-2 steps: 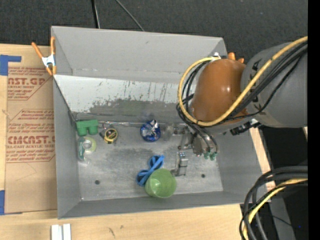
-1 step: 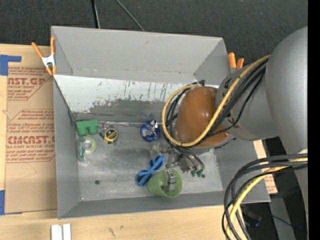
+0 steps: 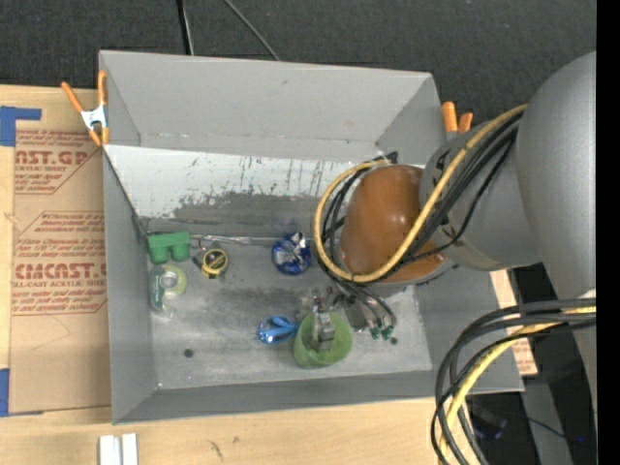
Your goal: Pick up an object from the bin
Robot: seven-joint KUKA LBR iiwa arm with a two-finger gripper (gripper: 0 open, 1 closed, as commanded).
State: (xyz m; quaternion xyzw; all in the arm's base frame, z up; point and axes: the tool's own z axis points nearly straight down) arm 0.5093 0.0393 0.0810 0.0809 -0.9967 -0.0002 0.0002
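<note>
Grey arm (image 3: pixel 552 182) angles down, gripper (image 3: pixel 325 328) over green disc (image 3: pixel 310 354); opening unreadable.

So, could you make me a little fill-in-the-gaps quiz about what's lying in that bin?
1. The gripper is right over a flat round thing whose colour is ____.
2. In the camera view, the green block lies on the ____ side of the bin.
3. The small thing lying just left of the flat round thing is coloured ____.

Missing words: green; left; blue.
</note>
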